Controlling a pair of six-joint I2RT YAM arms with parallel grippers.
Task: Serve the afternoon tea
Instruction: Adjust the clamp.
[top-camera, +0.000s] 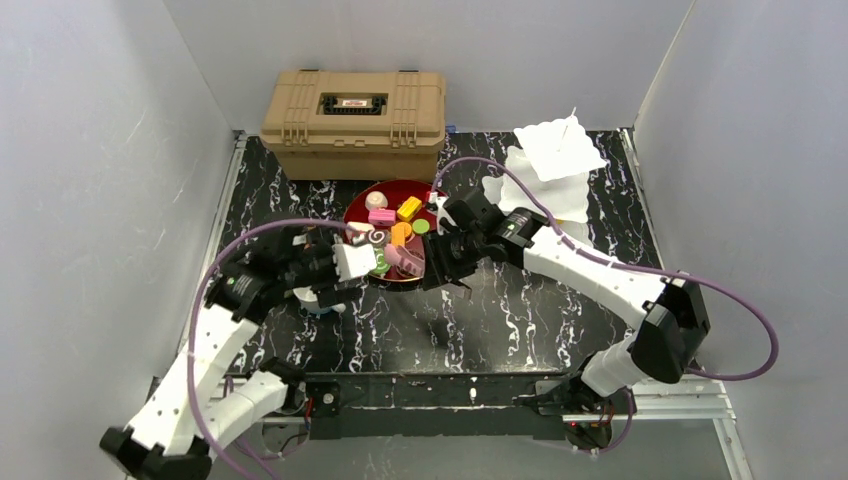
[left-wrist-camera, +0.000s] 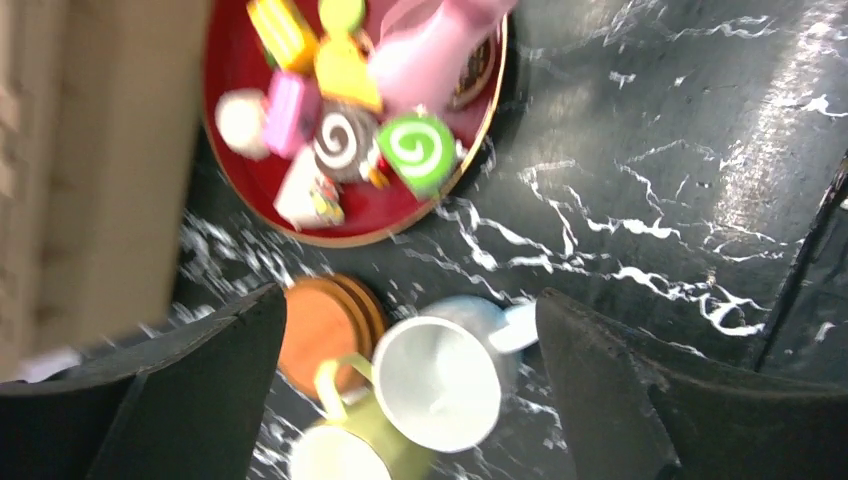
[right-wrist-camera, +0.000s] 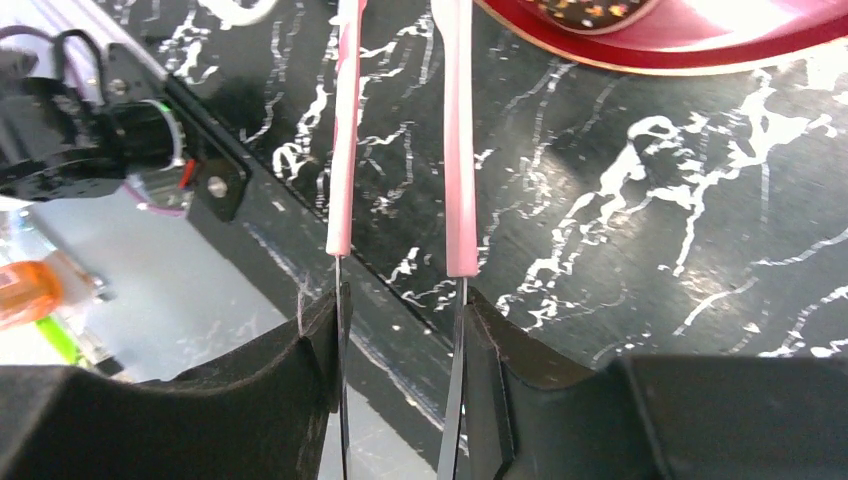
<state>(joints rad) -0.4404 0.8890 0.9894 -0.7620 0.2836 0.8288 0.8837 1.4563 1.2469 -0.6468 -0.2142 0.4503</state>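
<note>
Table (top-camera: 560, 320): black, white marble veining.
Plate (left-wrist-camera: 375, 208): red, tan rim.
Green roll (left-wrist-camera: 417, 148): white spiral.
Brown roll (left-wrist-camera: 343, 143): white spiral.
Coasters (left-wrist-camera: 322, 330): orange-brown.
Blue mug (left-wrist-camera: 440, 378): pale blue, white inside.
Yellow mug (left-wrist-camera: 350, 450): pale yellow-green.
Toolbox (top-camera: 353, 122): tan, black label panel.
Tongs (right-wrist-camera: 460, 150): pink sleeves, bare metal below.
Cables (top-camera: 300, 225): purple.

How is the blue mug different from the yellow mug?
The blue mug is pale blue; the yellow mug is pale yellow. The blue mug's handle points away from the coasters; the yellow mug's handle points toward them. Both stand upright, side by side on the table.
</note>
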